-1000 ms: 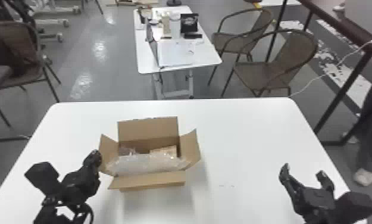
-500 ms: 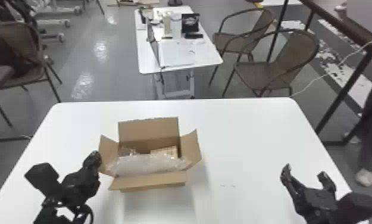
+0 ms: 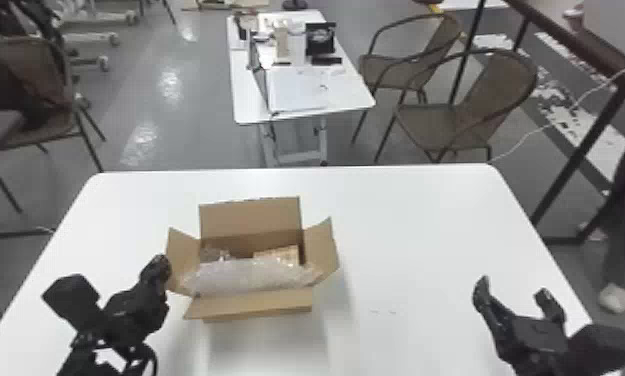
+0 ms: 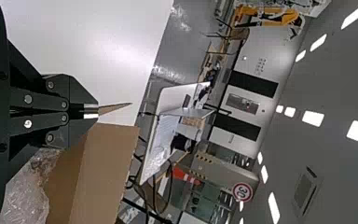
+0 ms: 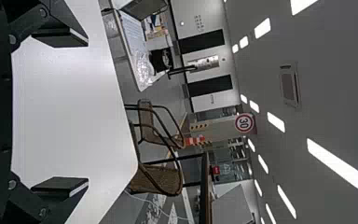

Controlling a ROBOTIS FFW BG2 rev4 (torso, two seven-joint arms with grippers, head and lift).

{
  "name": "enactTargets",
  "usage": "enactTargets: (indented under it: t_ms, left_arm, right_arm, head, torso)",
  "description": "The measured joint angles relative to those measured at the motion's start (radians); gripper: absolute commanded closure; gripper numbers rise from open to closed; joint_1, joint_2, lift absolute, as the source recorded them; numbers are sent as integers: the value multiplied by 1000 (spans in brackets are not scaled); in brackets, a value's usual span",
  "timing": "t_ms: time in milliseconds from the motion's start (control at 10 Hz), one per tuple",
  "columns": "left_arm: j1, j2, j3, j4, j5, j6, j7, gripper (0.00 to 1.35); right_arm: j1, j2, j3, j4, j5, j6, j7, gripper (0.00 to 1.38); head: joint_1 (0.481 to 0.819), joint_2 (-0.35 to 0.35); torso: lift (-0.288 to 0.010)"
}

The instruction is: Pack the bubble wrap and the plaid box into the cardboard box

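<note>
An open cardboard box (image 3: 258, 306) sits left of centre on the white table, all flaps spread. Clear bubble wrap (image 3: 251, 276) fills its near part; behind that, inside, the plaid box (image 3: 287, 254) is partly covered. My left gripper (image 3: 161, 264) is beside the box's left flap. In the left wrist view that gripper (image 4: 98, 110) has its fingers together, a thin flap edge (image 4: 114, 108) just past the tips; whether they touch it I cannot tell. Bubble wrap (image 4: 25, 198) lies nearby. Far right over the table, my right gripper (image 3: 513, 287) stands open; the right wrist view shows this gripper (image 5: 88, 112) with nothing between its fingers.
The white table (image 3: 416, 225) has free room between the cardboard box and my right gripper. Beyond its far edge stand a smaller table (image 3: 301, 90) with items on it and wicker chairs (image 3: 471, 105). A dark railing (image 3: 576, 45) runs along the right.
</note>
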Motion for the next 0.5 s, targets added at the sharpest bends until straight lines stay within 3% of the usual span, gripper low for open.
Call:
enactTargets:
  t_ms: [300, 500]
  left_arm:
    - [-1, 0, -1, 7, 5, -5, 2, 1202]
    - [4, 0, -6, 25, 33, -32, 44, 1202]
  right_arm:
    - [0, 0, 0, 1, -2, 0, 0, 231]
    - [0, 0, 0, 2, -4, 0, 0, 231]
  head:
    - [695, 24]
    - [695, 31]
  torso:
    - [0]
    - [0]
